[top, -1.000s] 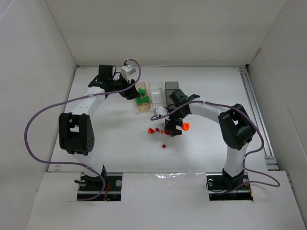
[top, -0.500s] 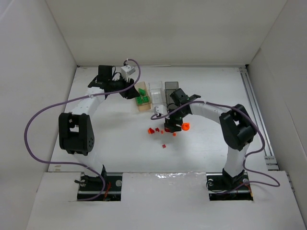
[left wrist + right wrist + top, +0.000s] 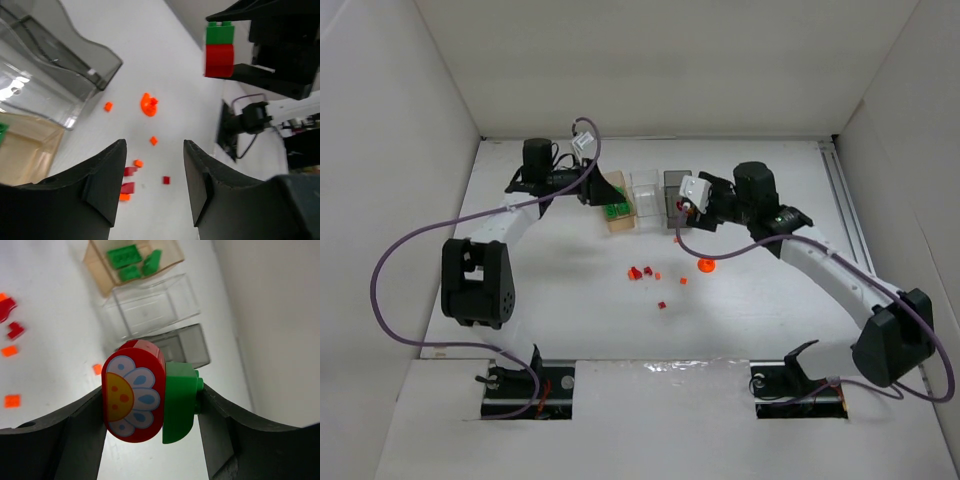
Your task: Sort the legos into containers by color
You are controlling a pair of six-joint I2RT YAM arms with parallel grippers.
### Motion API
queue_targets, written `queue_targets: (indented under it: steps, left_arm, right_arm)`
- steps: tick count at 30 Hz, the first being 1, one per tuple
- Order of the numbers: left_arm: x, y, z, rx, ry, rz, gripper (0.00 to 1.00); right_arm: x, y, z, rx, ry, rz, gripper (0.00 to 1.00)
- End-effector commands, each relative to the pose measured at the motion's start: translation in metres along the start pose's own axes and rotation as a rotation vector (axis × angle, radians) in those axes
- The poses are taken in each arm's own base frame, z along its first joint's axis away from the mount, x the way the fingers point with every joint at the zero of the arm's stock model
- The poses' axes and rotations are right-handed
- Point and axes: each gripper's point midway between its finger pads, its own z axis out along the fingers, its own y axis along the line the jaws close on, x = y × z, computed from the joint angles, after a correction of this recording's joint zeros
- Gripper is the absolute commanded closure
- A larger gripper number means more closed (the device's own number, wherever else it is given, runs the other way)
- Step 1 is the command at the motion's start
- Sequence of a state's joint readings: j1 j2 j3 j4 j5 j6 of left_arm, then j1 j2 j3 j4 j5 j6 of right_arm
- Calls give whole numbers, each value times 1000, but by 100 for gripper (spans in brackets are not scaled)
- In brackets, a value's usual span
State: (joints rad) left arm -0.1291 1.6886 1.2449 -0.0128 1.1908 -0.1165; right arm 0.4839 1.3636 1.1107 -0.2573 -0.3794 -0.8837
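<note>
We look down on a flat white table with matte white walls on three sides.

At 11 o'clock, the left gripper hovers by the tan bin. Its two smooth black plastic fingers stand apart with nothing between them.

Three small, open-topped rectangular bins sit touching in a row at 12 o'clock. The tan bin, on the left, is translucent amber plastic and holds several studded green bricks. The clear bin, in the middle, is glassy. The grey bin, on the right, is smoky.

At 1 o'clock, close to the grey bin, the right gripper is clamped on a red and green brick. The red half is glossy with rounded ends and has a printed white daisy with a yellow centre. The green half, joined to its side, is blocky with one curved corner. From the left wrist camera, this piece appears up in the air between the black fingers.

The loose pieces lie toward 6 o'clock of the bins, near the table's centre:
- On the left is a small cluster of red bricks.
- Next come tiny flat orange squares.
- One red brick sits alone, nearer the arm bases.
- Farthest right is the round orange piece, a disc with a raised knob.
</note>
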Motion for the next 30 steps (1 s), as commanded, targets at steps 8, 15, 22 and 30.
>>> queue_targets:
  steps: [8, 15, 22, 30]
  left_arm:
    - [-59, -120, 28, 340, -95, 5, 51]
    - [-60, -113, 43, 313, -125, 18, 46]
    - [-66, -94, 52, 244, -137, 40, 37]
    - [-58, -91, 61, 251, -115, 40, 32]
  right_arm:
    - [-32, -57, 10, 317, -76, -56, 87]
    - [-50, -67, 5, 340, -134, -55, 88]
    - [-78, -63, -14, 337, -217, -61, 88]
    - [-103, -49, -13, 302, -276, -63, 88]
